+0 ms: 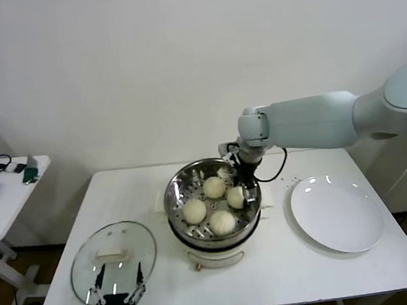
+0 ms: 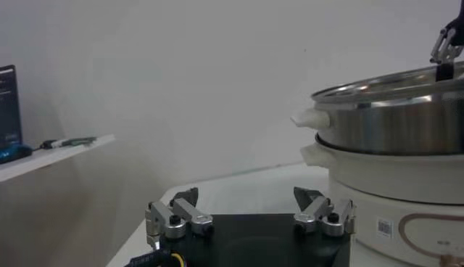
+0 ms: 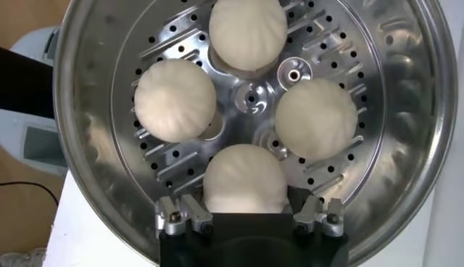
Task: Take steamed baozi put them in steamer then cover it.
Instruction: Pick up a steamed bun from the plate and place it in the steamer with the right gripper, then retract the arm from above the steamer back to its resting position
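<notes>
A white tabletop (image 1: 289, 274) carries a steamer (image 1: 178, 191) at its middle: a shiny perforated steel basket on a cream pot base. All 4 baozi (image 1: 194, 210) sit inside it, spaced around the centre of the basket floor.

The right gripper (image 1: 247, 189) reaches down into the steamer from the right side, over the bun (image 3: 243, 181) nearest that rim. Its jaws stand apart on either side of that bun; whether they press it or hang just clear cannot be told.

The cover (image 1: 113, 259), a clear glass lid with a cream handle, lies flat on the tabletop left of the steamer. The left gripper (image 1: 119, 285) waits at the near edge just beside the cover, jaws wide and holding nothing.

A white plate (image 1: 337, 213) lies right of the steamer.
</notes>
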Robot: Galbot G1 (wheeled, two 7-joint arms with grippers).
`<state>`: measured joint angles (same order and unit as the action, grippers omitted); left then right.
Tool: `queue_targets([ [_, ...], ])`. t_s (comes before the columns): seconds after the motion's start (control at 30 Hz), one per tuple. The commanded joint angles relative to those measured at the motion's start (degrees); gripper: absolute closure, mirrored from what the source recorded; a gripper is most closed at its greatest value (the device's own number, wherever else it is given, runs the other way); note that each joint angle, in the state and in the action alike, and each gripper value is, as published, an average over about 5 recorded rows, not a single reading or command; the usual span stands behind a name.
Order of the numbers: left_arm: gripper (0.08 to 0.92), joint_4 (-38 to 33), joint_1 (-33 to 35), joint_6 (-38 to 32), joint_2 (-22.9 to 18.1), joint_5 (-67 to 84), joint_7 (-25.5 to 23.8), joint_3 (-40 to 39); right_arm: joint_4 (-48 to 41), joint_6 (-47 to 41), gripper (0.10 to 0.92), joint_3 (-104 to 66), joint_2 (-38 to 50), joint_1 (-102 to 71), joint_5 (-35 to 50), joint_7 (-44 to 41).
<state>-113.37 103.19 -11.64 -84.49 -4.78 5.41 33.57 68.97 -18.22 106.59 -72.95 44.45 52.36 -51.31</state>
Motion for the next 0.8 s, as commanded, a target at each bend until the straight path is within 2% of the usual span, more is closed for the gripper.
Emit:
queue_targets([
  [0.03,0.177,-0.04,-0.17,0.14,0.10,-0.03,-0.02,-0.07,0.26,-0.43,0.215,-0.37,0.53,-0.01,0.96,-0.34],
  [0.23,0.177,-0.31,-0.08,0.23,0.42,-0.05,0.07,0.21,0.63,0.75,0.203,-1.49,3.86,1.90,3.70,-1.70],
  [0.53,0.177,-0.93,0.46,-0.02,0.95,-0.35,0.20,0.64,0.61,4.89,0.203,-9.24,13.60,4.17,7.46,-2.07],
  [0.67,0.177,-1.54,0.80,-0.20,1.12,-1.23,0.97,0.89,0.90,9.62,0.203,-14.96,19.18,2.49,7.67,2.99],
  [0.8,0.177,-2.18,1.28,-0.51,1.47,-3.38,1.66,1.12,3.52,17.20,0.203,-23.82,25.94,-4.12,8.28,15.09],
])
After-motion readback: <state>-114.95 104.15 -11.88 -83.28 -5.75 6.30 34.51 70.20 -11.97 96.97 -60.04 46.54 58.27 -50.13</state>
